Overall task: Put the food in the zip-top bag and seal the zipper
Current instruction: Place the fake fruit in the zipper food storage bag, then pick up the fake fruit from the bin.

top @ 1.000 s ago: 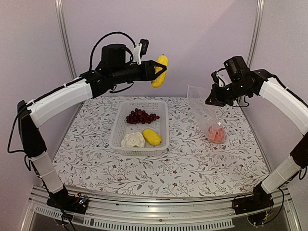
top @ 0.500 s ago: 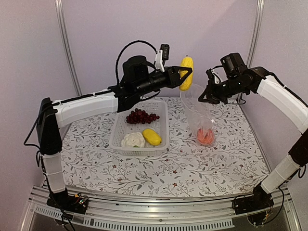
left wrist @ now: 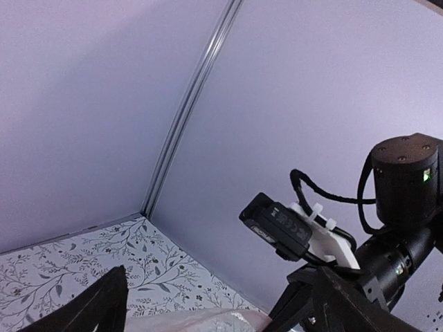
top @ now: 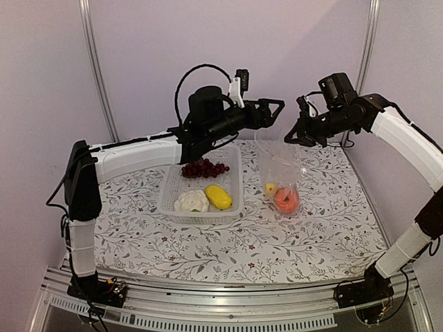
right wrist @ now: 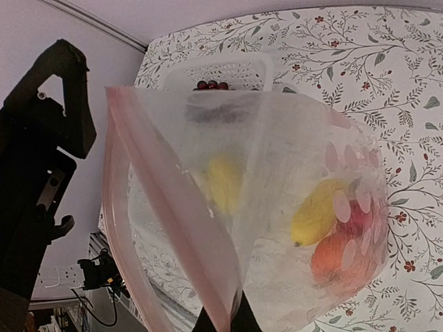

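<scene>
The left gripper (top: 274,108) hangs wide open and empty above the mouth of the bag (top: 279,160). The right gripper (top: 298,137), closed, pinches the bag's top edge. A yellow piece (top: 270,188) lies inside by the orange fruit (top: 286,200); grapes (top: 203,167), cauliflower (top: 191,201) and a second yellow piece (top: 218,197) sit in the basket (top: 168,187).

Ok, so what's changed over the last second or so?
The left gripper carried a yellow piece rightward over the zip-top bag, opened and let it go; it now lies in the bag beside the orange fruit. The right gripper stayed shut on the bag's mouth, shifting it slightly left. The basket, grape bunch, cauliflower and second yellow piece stayed put.
</scene>
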`<state>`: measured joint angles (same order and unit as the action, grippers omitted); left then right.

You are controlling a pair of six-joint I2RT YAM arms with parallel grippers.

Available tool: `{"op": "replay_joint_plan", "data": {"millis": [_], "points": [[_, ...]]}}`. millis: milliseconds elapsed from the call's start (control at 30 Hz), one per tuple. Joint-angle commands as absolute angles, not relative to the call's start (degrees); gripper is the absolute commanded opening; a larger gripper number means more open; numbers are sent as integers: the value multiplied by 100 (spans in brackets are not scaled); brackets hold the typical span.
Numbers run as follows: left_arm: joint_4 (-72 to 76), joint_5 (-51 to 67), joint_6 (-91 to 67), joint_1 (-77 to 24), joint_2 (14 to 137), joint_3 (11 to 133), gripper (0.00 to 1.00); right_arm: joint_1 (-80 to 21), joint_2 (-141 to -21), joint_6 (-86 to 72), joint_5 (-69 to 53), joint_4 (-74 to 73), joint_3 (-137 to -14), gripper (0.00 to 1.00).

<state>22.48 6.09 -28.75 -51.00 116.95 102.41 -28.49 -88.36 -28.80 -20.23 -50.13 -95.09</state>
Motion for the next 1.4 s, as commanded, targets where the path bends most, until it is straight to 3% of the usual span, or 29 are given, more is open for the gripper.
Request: {"op": "replay_joint_plan", "data": {"millis": [0, 267, 500, 667, 900, 1133, 1367], "points": [[1829, 281, -2439, -5194, 11376, 10708, 94, -2874, -8754, -2934, -2088, -5056, -9585, 0], [748, -120, -1706, -5131, 10070, 10117, 96, -2747, -8706, -2870, -1866, -5057, -9650, 0], [-1680, -961, -1769, -4934, 9020, 9050, 100, -2096, -8390, -2609, -1293, -5236, -9679, 0], [-2952, -704, -2227, -4667, 8810, 8642, 97, -2038, -8344, -2105, -577, -5535, -9978, 0], [-3275, 519, -2803, -4379, 9319, 8553, 81, -2038, -8448, -1955, -666, -5380, -9856, 0], [-2927, 1246, -4171, -4381, 10133, 8485, 79, -2040, -8555, -2083, -1008, -5175, -9589, 0], [-3507, 522, -5114, -4460, 10959, 9131, 79, -2035, -8489, -1962, -1021, -5217, -9488, 0]]}}
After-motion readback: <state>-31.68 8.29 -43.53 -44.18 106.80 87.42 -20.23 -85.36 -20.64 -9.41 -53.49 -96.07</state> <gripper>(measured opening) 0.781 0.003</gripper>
